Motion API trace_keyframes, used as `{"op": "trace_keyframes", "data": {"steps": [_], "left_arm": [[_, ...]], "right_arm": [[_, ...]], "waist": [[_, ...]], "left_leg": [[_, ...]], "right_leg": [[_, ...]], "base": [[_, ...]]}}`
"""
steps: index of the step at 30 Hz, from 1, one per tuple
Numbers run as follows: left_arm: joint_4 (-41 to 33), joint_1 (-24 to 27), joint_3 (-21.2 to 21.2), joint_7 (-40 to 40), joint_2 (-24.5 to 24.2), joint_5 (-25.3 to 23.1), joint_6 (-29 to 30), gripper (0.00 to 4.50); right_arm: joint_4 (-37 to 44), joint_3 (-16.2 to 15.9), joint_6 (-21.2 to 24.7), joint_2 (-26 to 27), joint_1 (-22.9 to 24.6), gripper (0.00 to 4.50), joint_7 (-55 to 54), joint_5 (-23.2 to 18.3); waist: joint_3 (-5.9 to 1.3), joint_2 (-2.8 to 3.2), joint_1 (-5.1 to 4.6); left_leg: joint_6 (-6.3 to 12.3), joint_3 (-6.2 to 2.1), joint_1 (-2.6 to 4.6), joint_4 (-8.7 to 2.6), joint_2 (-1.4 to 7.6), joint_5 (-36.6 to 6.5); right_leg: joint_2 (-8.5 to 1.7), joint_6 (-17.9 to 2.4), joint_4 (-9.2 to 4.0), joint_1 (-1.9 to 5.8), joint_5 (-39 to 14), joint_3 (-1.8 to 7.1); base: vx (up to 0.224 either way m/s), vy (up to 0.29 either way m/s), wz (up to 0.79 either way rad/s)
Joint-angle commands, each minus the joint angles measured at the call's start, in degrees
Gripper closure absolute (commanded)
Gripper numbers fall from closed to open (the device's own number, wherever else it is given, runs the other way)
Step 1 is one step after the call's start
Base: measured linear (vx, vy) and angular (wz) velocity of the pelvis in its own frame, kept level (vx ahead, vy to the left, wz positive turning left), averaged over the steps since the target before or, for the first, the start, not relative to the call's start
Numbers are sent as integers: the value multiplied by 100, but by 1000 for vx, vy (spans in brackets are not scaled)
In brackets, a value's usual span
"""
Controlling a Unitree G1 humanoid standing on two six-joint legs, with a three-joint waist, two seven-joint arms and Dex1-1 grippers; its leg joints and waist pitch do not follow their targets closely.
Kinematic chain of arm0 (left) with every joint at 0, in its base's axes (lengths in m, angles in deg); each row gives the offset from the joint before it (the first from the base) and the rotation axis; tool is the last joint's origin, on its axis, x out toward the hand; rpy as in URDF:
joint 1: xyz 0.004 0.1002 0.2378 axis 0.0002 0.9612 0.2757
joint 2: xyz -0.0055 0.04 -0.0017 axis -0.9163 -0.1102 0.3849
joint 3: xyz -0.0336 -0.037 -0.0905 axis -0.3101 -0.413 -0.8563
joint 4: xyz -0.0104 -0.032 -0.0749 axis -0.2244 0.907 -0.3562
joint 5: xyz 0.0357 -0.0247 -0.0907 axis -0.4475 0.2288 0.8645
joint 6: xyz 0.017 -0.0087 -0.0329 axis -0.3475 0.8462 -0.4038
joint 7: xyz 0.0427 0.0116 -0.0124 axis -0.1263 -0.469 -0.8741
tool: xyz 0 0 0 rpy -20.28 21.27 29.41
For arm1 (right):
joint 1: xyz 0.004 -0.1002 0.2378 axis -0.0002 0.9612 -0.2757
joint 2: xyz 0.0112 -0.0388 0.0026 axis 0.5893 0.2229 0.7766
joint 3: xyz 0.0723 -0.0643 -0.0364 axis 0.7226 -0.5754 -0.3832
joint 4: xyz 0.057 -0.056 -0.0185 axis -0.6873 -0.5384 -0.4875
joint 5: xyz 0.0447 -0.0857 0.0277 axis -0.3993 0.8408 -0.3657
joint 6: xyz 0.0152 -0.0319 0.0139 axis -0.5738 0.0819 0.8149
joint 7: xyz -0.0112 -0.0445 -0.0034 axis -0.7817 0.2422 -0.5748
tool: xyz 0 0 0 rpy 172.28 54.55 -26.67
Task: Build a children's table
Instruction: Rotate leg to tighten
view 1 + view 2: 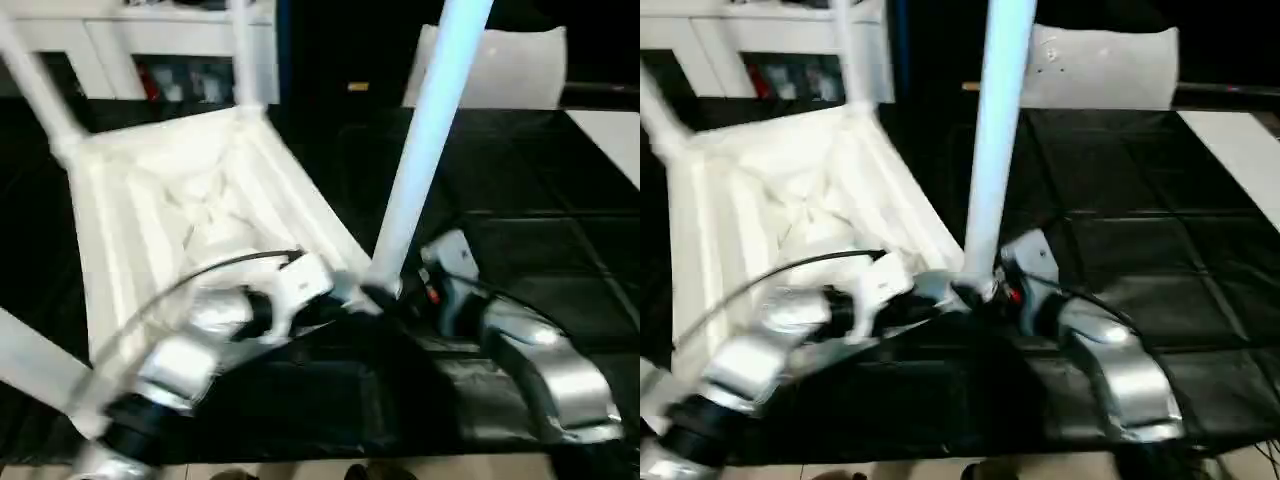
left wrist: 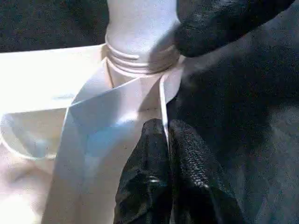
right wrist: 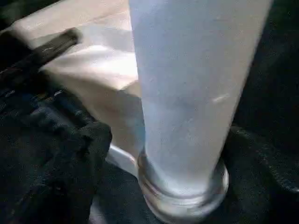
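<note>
Standing nearly upright at the near corner of the upturned tabletop (image 1: 190,200), a white tapered leg (image 1: 425,140) rises out of the picture with its threaded base at the round corner socket (image 2: 140,60), the joint on which the coming move turns. The tabletop lies ribbed side up on the black-covered work table (image 1: 560,250), tilted, and three other legs already stick out of its other corners, among them one at the far corner (image 1: 245,60) and one at the far-left corner (image 1: 35,85). The left gripper (image 2: 163,144) sits at the tabletop's near edge just beside the socket, its two black fingers (image 2: 145,177) closed tight on the thin white rim wall, apparently steadying the piece. The right gripper (image 1: 420,285) is on the socket's other side, at the very foot of the leg; whether its fingers are spread or closed around the leg cannot be told. The leg's long axis runs up and slightly away from the socket, leaning a little from the tabletop's square, so the judgement is that it must be brought straight over the socket and turned home. The right arm looks nearer the leg's foot and better placed for that, while the left braces the tabletop.
</note>
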Motion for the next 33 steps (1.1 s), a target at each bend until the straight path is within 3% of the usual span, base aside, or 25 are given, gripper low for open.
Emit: {"op": "trace_keyframes", "data": {"steps": [1,5,10,12,16,19,23,33], "left_arm": [[194,17,270,540,-107,119,-257,450],[302,-58,305,1055,-334,286,-479,450],[551,-198,357,1411,-471,347,-743,450],[834,-398,463,1844,-578,374,-1069,450],[1064,-543,548,2117,-608,374,-1302,450],[1236,-672,644,2377,-622,360,-1468,450],[1411,-810,747,2615,-637,356,-1664,450],[1740,-998,772,2786,-615,311,-1888,450]], "right_arm": [[-93,-44,-298,-216,-66,22,494,-202],[-336,16,-538,-494,-203,4,1047,-343],[-595,-47,-826,-714,-328,4,1580,-416],[-872,-179,-1196,-887,-466,4,2155,-430],[-1177,-343,-1367,-1027,-605,4,2653,-496],[-1477,-424,-1398,-1026,-804,33,3008,-567],[-1795,-542,-1527,-1040,-1012,66,3346,-567],[-2015,-680,-1454,-1011,-1175,146,3797,-689]], "waist": [[-276,-33,36],[-271,-27,75],[-256,-51,112],[-263,-59,121],[-285,-65,150],[-289,-64,166],[-273,-68,264],[-249,-72,296]], "left_leg": [[720,-72,11,-293,331,-320],[612,-83,18,-307,355,-416],[508,-85,14,-315,352,-622],[509,-80,25,-303,336,-664],[613,-76,22,-283,349,-439],[678,-79,13,-278,354,-349],[721,-58,25,-265,376,-266],[605,-71,18,-288,390,-438]], "right_leg": [[-495,-1335,-399,295,-309,324],[-498,-1414,-363,294,-380,313],[-529,-1343,-403,303,-744,321],[-534,-1299,-426,293,-895,319],[-533,-1409,-367,303,-504,317],[-534,-1488,-345,311,-361,305],[-535,-1580,-316,289,-240,296],[-548,-1587,-332,300,-420,286]], "base": [[0,0,0],[0,0,0],[0,0,0],[0,0,0],[0,0,0],[0,0,0],[0,0,0],[0,0,0]]}}
